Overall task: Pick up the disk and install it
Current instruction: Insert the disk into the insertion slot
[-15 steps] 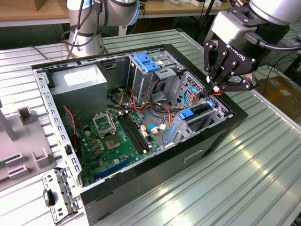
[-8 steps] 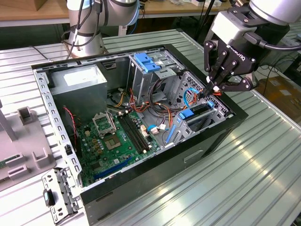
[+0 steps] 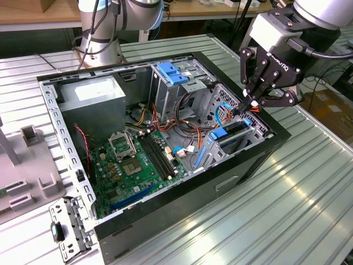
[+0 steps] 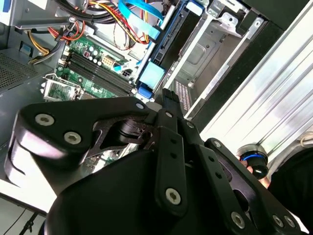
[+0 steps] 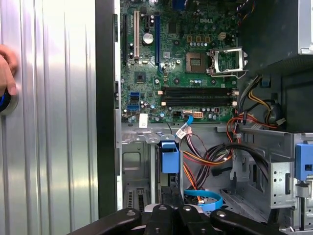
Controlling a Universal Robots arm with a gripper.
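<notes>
- Table (image 3: pixel 309 210) of ribbed metal first, and on it the open computer case (image 3: pixel 259 152), lying on its side with the green circuit board (image 3: pixel 132 163) showing
- Gripper (image 3: pixel 246 105) hangs over the bay (image 3: pixel 251 138) at the case's end on the exterior view's right, pincer drawn together, nothing seen clamped between its tips
- Disk (image 3: pixel 235 127) stands on edge down in that bay, right under the tips; touching or just clear, I can't tell
- Wires (image 3: pixel 185 130), orange and black, bunch up just beside the bay, and a blue cable (image 5: pixel 203 198) loops near the pincer in the first wrist view
- Blue tab (image 3: pixel 219 133) marks the disk's near end
- Trouble spots, as I judge them: a push off the bay's line could cock the disk and jam it on the rails; a disk left short of home wouldn't latch; and those wires sit close enough to snag the pincer or get pinched
</notes>
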